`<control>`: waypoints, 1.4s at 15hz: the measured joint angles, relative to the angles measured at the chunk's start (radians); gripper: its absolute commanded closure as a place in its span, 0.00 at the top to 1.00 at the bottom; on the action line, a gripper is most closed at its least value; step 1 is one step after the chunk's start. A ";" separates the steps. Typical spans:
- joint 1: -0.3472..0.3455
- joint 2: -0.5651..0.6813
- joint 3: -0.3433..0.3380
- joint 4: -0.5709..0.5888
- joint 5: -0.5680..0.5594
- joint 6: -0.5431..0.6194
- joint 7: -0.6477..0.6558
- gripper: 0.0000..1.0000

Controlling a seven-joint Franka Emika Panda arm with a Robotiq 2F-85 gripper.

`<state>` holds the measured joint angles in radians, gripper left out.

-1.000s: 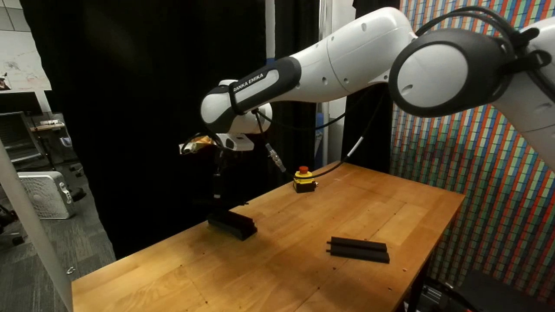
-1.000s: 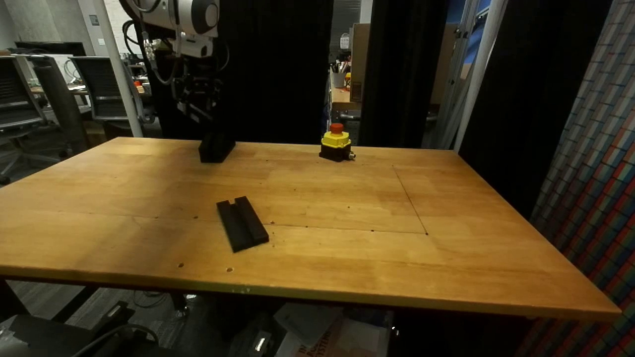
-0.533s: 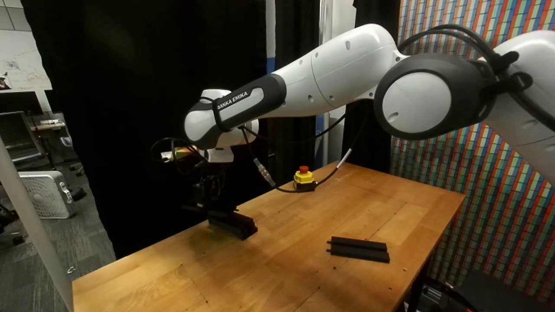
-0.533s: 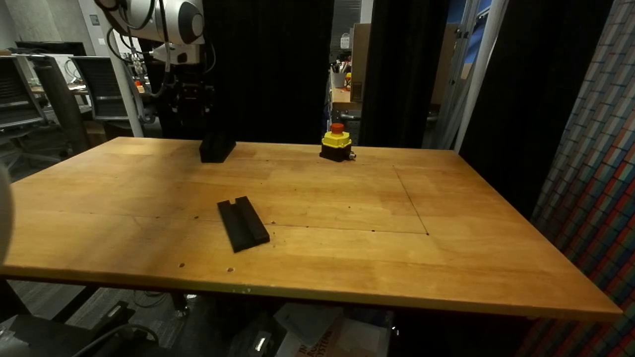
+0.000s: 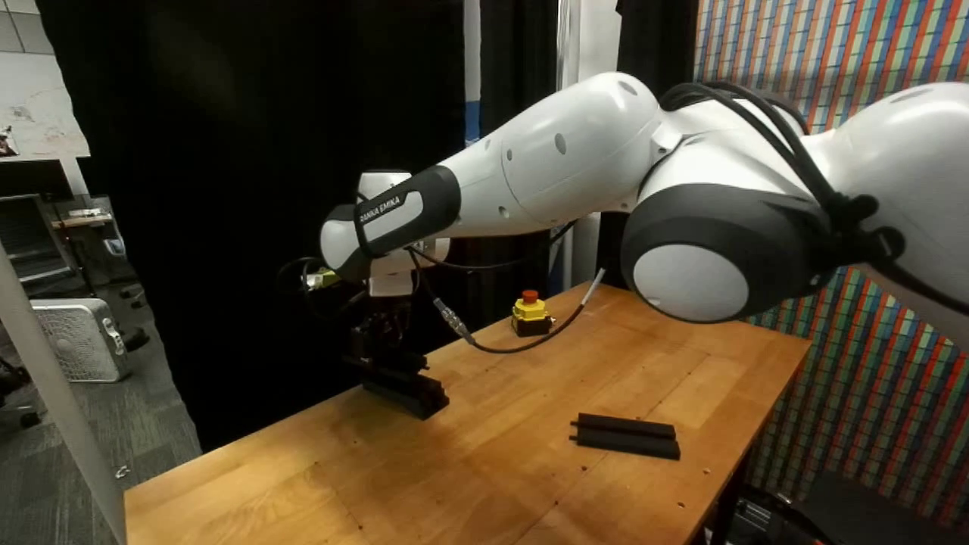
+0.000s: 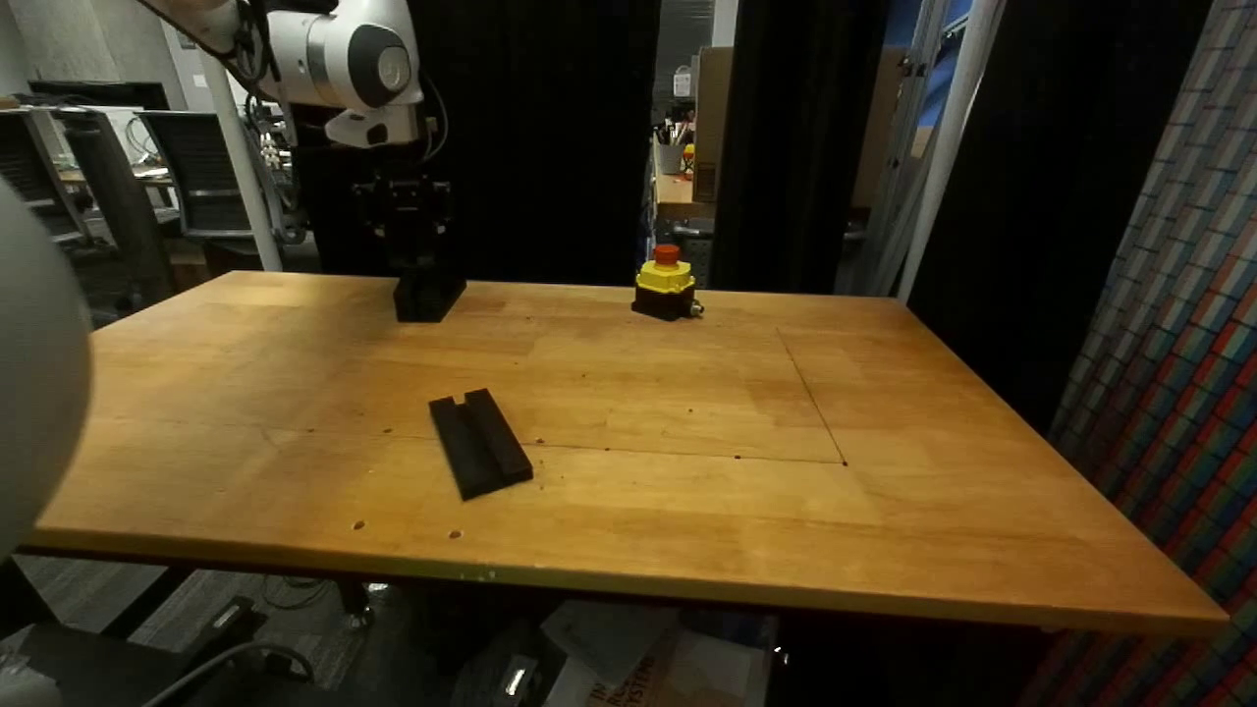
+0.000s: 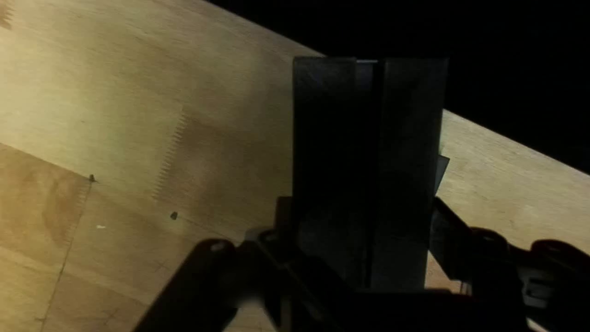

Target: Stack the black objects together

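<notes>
Claw [image 7: 361,210] apparently clamped across a black object [image 7: 362,157], its long axis top-to-bottom, right of centre in the wrist frame. Black stack [image 5: 412,395] just beneath, lower centre-left in an exterior view (contact unclear); aligning long axes probably decides placement.

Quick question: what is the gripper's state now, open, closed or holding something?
Gripper: cannot be told; fingers stand on either side of a black object, but darkness hides whether they press it.

In an exterior view my arm [image 5: 560,170] stretched in from the right edge, wrist [image 5: 387,263] bent downward left of centre; in the wrist view my jaws stood apart, low in frame, their hold unclear.
</notes>
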<state>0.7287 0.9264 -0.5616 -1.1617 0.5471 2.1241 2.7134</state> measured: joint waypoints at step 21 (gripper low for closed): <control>0.243 0.157 -0.435 -0.033 0.317 -0.157 0.000 0.45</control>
<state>0.9721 1.0830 -0.9971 -1.1945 0.8644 1.9667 2.7130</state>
